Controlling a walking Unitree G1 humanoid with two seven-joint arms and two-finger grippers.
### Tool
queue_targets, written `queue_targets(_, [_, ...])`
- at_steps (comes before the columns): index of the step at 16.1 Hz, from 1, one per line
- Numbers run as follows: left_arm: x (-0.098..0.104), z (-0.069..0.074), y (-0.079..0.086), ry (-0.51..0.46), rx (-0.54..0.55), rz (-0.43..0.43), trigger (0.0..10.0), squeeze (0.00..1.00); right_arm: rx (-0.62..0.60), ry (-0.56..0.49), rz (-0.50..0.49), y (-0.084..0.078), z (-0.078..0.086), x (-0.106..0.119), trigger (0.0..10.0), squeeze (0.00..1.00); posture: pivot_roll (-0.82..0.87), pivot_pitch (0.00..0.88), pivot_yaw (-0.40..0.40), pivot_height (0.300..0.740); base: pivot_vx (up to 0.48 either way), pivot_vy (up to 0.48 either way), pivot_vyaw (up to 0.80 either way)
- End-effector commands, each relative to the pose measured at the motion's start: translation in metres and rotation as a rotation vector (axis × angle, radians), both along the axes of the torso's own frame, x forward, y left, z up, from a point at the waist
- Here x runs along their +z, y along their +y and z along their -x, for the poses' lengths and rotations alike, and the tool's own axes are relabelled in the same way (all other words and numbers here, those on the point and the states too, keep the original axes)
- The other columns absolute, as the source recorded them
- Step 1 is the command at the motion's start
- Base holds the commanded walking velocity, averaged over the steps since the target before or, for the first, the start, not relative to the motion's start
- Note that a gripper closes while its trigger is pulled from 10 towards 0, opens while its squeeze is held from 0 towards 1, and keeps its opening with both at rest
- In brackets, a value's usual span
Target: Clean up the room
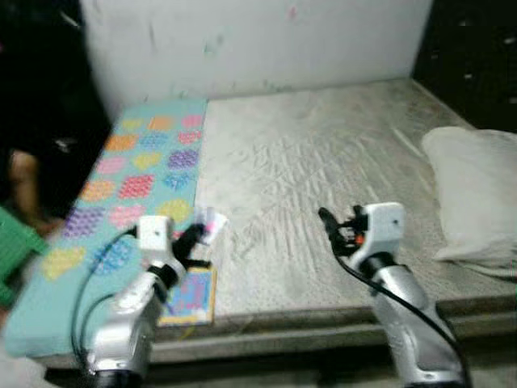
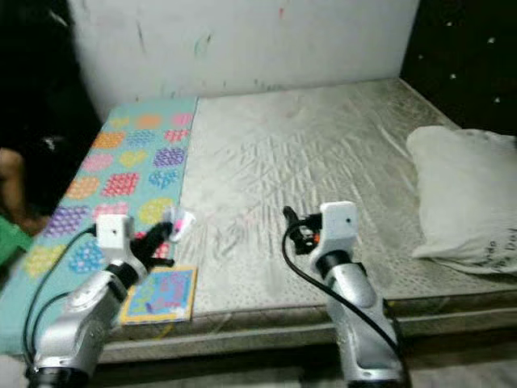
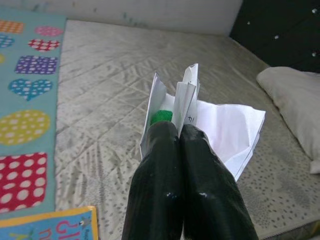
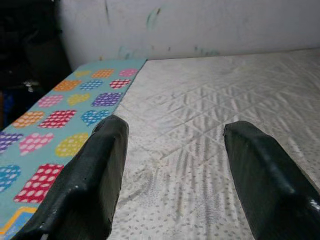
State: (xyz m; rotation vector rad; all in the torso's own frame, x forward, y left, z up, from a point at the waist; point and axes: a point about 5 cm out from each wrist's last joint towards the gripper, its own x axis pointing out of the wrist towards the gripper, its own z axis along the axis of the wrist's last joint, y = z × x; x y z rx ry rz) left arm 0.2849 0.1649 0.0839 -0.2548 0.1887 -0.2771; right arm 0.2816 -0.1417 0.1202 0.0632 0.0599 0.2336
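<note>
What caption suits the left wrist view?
Left gripper shut on folded white paper above a grey mattress.

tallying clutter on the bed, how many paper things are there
2: a folded paper pinched in the left gripper above the mattress, and a colourful book lying at the mattress's front edge. More may be hidden.

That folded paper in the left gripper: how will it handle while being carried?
The folded paper looks thin and creased, so probably light and floppy. The left gripper pinches only one edge, so the free part may sag or flap. It could also crumple or slip.
</note>
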Motion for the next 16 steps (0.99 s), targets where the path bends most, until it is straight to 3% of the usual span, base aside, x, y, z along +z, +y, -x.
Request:
queue_targets(1, [0.002,-0.002,0.005,-0.009,0.014,-0.003,10.0,0.00,0.033,-0.030,0.008,0.006,-0.003,0.007,10.0,0.00,-0.28,0.000,0.085,0.740,0.000,0.281,0.00])
queue_targets(6, [-0.010,0.003,-0.003,0.028,0.006,0.027,10.0,0.00,0.001,-0.016,0.022,-0.002,0.002,0.002,10.0,0.00,-0.28,0.000,0.072,0.740,0.000,0.480,0.00])
queue_targets(10, [-0.011,0.004,0.000,0.023,0.018,0.014,10.0,0.00,-0.072,-0.061,0.019,-0.015,0.008,0.006,10.0,0.00,-0.27,0.000,0.089,0.740,0.000,0.480,0.00])
queue_targets(13, [-0.010,0.003,0.004,0.014,0.011,-0.019,10.0,0.00,-0.086,-0.056,0.026,-0.016,0.011,0.001,10.0,0.00,-0.27,0.000,0.101,0.740,0.000,0.000,0.00])
queue_targets(16, [-0.008,0.003,0.003,-0.004,-0.012,0.005,10.0,0.00,-0.082,-0.060,0.031,-0.015,0.009,0.002,10.0,0.00,-0.27,0.000,0.097,0.740,0.000,0.000,0.00])
